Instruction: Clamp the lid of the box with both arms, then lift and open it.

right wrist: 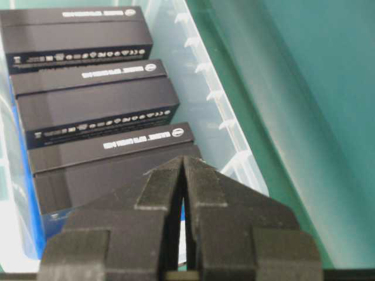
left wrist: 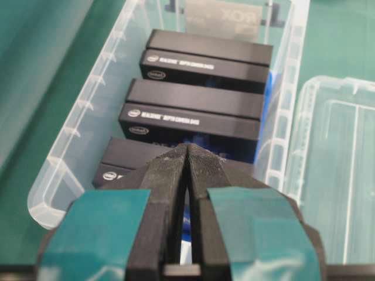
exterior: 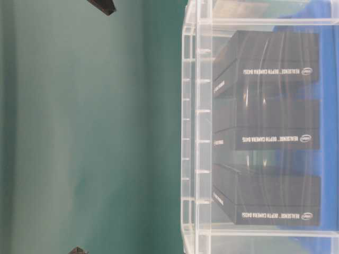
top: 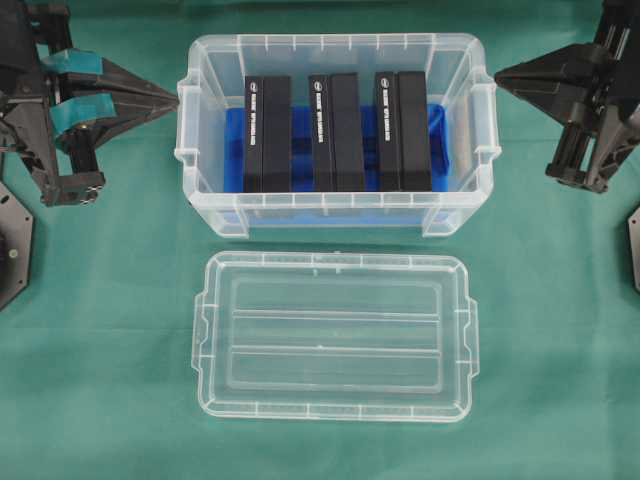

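Observation:
The clear lid (top: 335, 335) lies flat on the green cloth in front of the box (top: 200, 120), off it; a strip of the lid (left wrist: 337, 175) shows in the left wrist view. The open box (left wrist: 70, 140) (right wrist: 220, 111) (exterior: 198, 132) holds black slim boxes on a blue insert. My left gripper (top: 178, 98) (left wrist: 187, 147), with teal tape, points at the box's left end, shut and holding nothing. Pointing at the right end of the box, my right gripper (top: 497, 74) (right wrist: 183, 158) is shut and holds nothing as well. Both tips are close to the box, apart from it.
Three black slim boxes (top: 337, 130) stand in a row inside the tub. A green cloth (top: 100, 380) covers the table. Black base plates (top: 12, 245) sit at the left and right edges.

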`<action>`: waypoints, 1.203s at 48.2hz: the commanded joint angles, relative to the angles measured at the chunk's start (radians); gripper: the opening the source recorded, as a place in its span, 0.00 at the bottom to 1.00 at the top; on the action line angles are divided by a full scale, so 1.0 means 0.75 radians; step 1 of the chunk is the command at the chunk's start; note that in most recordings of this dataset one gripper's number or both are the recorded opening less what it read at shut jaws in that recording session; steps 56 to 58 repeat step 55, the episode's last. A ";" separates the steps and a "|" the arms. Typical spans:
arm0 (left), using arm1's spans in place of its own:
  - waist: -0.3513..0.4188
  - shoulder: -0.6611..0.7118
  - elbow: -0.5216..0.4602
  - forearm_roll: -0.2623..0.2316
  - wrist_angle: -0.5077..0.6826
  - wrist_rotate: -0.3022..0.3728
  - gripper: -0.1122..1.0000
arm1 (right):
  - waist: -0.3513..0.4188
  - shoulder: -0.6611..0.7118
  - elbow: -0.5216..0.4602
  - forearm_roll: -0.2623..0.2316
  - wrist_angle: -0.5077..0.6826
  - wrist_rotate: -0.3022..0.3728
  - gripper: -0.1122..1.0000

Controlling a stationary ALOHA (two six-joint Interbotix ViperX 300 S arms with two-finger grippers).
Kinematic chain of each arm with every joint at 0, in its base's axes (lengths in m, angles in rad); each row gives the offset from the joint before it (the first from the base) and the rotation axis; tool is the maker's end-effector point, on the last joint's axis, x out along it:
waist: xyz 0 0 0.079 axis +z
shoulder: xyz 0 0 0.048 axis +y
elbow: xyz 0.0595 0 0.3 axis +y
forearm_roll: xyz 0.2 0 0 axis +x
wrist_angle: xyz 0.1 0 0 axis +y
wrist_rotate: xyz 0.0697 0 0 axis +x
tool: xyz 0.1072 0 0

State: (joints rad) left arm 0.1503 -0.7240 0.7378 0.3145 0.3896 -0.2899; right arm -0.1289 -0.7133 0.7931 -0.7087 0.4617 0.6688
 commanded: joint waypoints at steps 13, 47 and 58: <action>-0.031 -0.004 -0.014 -0.002 -0.014 -0.002 0.11 | -0.004 -0.008 0.006 -0.006 -0.061 -0.002 0.10; -0.127 -0.004 0.039 -0.004 -0.067 -0.004 0.11 | -0.004 -0.037 0.080 -0.006 -0.184 0.000 0.10; -0.147 -0.004 0.049 -0.004 -0.067 -0.004 0.11 | -0.004 -0.037 0.100 -0.006 -0.217 0.000 0.10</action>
